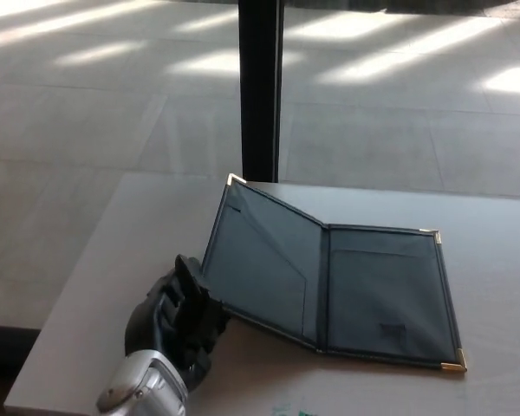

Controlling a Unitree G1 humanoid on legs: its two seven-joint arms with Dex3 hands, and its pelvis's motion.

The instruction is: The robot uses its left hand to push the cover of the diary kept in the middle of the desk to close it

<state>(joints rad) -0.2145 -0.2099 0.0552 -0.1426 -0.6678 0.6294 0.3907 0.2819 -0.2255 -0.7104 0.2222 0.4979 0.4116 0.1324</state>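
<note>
Grey tabletop (pixel 113 251) carries everything. Nearest, the left hand (pixel 178 316) pushes with its fingers together under the diary's lifted left cover. The dark diary (pixel 329 290) lies open mid-table, gold-cornered, pockets inside appearing empty.

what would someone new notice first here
The dark diary lies open in the middle of the desk, its left cover tilted up off the surface, gold corner tips catching the light. The robot's black left hand sits at that cover's lower left corner, under its raised edge. Behind the desk a black post rises against the sunlit floor.
</note>
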